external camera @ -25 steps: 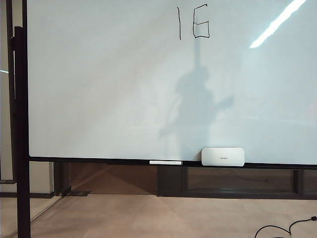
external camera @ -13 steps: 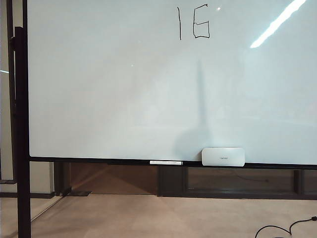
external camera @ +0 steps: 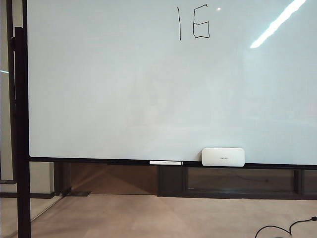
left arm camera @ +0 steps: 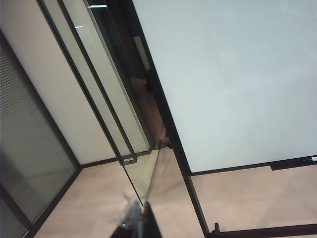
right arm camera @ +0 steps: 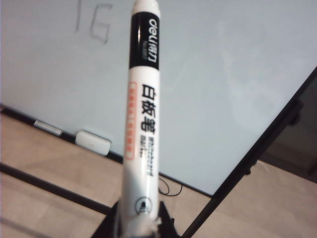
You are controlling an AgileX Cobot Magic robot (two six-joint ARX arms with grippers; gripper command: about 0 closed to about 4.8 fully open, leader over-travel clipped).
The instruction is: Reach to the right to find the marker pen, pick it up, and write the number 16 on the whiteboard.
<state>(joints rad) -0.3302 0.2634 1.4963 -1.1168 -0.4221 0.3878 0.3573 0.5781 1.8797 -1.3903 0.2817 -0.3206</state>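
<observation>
Right tool pinching slim white marker pen at base, barrel pointing toward large glossy whiteboard, off surface. "16" written upper board. Left tool: only blurred tip visible, shut and empty.

Whiteboard reads "16" — marker pen collar: "deli" brand.

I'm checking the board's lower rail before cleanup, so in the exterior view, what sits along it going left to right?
Black stand post → thin white strip → white eraser block. No hand shows in that view.
</observation>
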